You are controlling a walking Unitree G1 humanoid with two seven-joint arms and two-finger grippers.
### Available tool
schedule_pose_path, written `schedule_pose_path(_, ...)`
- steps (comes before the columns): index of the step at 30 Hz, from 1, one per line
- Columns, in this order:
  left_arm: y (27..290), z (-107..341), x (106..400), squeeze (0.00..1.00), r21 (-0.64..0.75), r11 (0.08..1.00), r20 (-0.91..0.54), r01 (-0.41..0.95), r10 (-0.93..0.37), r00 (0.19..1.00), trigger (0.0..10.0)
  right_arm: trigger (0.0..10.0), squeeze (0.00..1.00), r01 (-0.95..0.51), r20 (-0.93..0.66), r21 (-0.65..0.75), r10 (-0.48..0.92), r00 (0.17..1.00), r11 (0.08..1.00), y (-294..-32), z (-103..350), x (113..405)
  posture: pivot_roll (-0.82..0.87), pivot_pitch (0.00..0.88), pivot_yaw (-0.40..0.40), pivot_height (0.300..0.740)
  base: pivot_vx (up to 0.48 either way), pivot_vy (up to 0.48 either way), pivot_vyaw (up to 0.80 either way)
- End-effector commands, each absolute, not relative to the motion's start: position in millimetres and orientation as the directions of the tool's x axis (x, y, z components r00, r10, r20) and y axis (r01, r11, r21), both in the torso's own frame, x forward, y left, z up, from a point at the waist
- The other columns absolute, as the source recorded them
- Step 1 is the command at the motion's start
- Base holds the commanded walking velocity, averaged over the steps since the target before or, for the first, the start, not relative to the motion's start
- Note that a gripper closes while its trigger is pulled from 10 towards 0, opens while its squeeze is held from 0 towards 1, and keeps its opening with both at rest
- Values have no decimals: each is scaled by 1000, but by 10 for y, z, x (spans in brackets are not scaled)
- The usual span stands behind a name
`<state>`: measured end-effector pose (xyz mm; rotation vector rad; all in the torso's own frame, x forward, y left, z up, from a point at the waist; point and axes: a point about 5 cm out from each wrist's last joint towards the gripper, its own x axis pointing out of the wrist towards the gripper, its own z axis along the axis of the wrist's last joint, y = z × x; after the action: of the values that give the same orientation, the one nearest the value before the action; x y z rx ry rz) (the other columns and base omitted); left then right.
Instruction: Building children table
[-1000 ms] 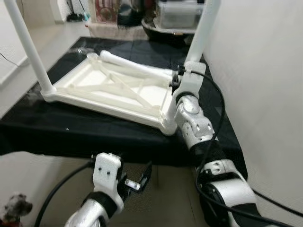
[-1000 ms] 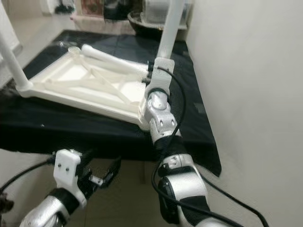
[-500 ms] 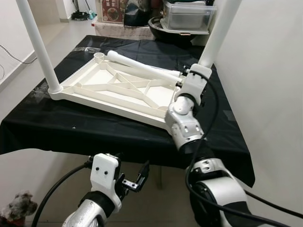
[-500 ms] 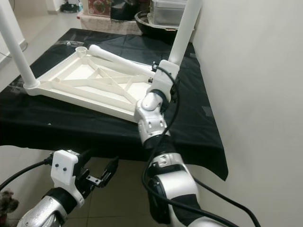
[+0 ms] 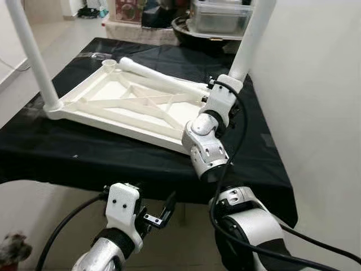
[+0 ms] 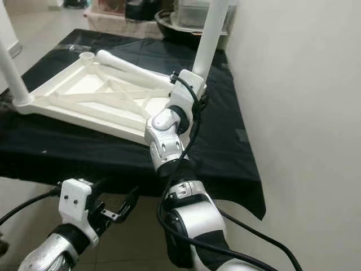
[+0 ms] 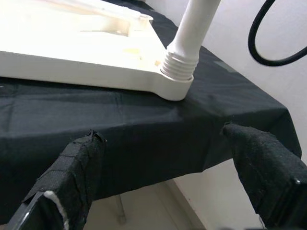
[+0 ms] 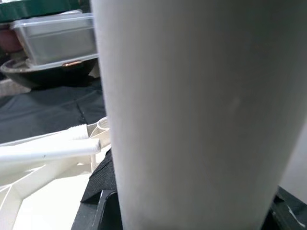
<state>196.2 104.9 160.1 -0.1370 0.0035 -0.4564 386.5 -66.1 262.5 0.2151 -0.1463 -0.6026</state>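
The white children's table top point(image 5: 115, 119) lies upside down on a black cloth point(image 5: 101, 158). One white leg point(image 5: 29, 53) stands upright at its left corner and another upright leg point(image 5: 252, 34) at its right corner. A third, loose leg point(image 5: 163, 82) lies across the frame. My right gripper point(image 5: 228, 83) is shut on the right leg, a little above its base; in the right wrist view that leg point(image 8: 192, 96) sits between black fingers point(image 8: 98, 189). My left gripper point(image 7: 168, 177) hangs open just off the table's front edge, facing the leg's threaded collar point(image 7: 178, 69).
A clear plastic box point(image 5: 220, 17) and a dark bowl point(image 5: 189, 31) stand behind the table. A white wall point(image 5: 316, 101) runs close along the right. A plush animal point(image 5: 12, 249) sits on the floor at lower left.
The camera view has shifted. My right gripper stays on the right leg while its forearm has swung a little left. The left gripper still hangs open in front of the table edge.
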Motion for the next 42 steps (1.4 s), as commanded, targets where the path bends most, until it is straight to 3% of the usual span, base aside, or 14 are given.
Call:
schedule_pose_path(1, 1040, 1540, 1950, 0, -131, 886, 4, 445, -449, 894, 10000, 10000, 0, 562, 8, 263, -585, 811, 784, -772, 2513, 3891, 95, 125, -90, 740, 0, 0, 0)
schedule_pose_path(8, 1047, 1529, 1980, 0, -139, 887, 8, 441, -445, 896, 10000, 10000, 0, 531, 167, 353, -610, 774, 770, -971, 2976, 3870, 89, 120, -84, 740, 0, 0, 0)
schedule_pose_path(12, 1043, 1529, 2024, 0, -137, 889, 14, 436, -438, 899, 10000, 10000, 0, 431, 299, 390, -555, 776, 813, -1058, 3266, 3820, 87, 108, -82, 740, 0, 0, 0)
schedule_pose_path(14, 1062, 1540, 2068, 0, -137, 903, 21, 407, -409, 913, 10000, 10000, 0, 217, 375, 401, -375, 848, 890, -989, 3317, 3798, 86, 101, -81, 740, 0, 0, 0)
schedule_pose_path(15, 1062, 1540, 2068, 0, -137, 903, 21, 407, -409, 913, 10000, 10000, 0, 217, 375, 401, -375, 848, 890, -989, 3317, 3798, 86, 101, -81, 740, 0, 0, 0)
schedule_pose_path(16, 1073, 1543, 2087, 0, -138, 908, 22, 396, -396, 918, 10000, 10000, 0, 119, 403, 406, -295, 866, 906, -948, 3317, 3784, 85, 99, -81, 740, 0, 0, 0)
schedule_pose_path(17, 1100, 1546, 2118, 1000, -125, 919, 22, 373, -373, 927, 10000, 10000, 0, -8, 418, 418, -184, 890, 909, -891, 3277, 3770, 85, 95, -79, 740, 0, 0, 0)
schedule_pose_path(20, 1125, 1559, 2159, 1000, -110, 925, 26, 365, -364, 931, 10000, 10000, 0, -127, 419, 430, -72, 905, 894, -842, 3194, 3747, 82, 85, -76, 740, 0, 0, 0)
schedule_pose_path(22, 1172, 1605, 2242, 1000, -36, 938, 38, 344, -343, 939, 10000, 10000, 0, -292, 400, 449, 102, 911, 845, -788, 3007, 3693, 81, 80, -73, 740, 0, 0, 0)
schedule_pose_path(28, 1268, 1663, 2429, 973, 173, 943, 21, 283, -291, 956, 10000, 10000, 0, -429, 364, 396, 290, 885, 812, -788, 2718, 3562, 78, 61, -63, 740, 0, 0, 0)
schedule_pose_path(29, 1287, 1671, 2465, 0, 216, 938, 11, 270, -279, 960, 10000, 10000, 0, -460, 361, 386, 328, 873, 800, -785, 2671, 3521, 75, 59, -61, 740, 0, 0, 0)
schedule_pose_path(34, 1239, 1667, 2541, 0, 339, 893, -27, 297, -306, 952, 10000, 10000, 0, -557, 355, 351, 443, 823, 753, -747, 2543, 3374, 81, 51, -57, 740, 0, 0, 0)
schedule_pose_path(42, 1126, 1550, 2589, 0, 315, 868, -83, 385, -379, 922, 10000, 10000, 0, -635, 332, 306, 545, 770, 709, -648, 2450, 3215, 75, 51, -54, 740, 0, 0, 0)
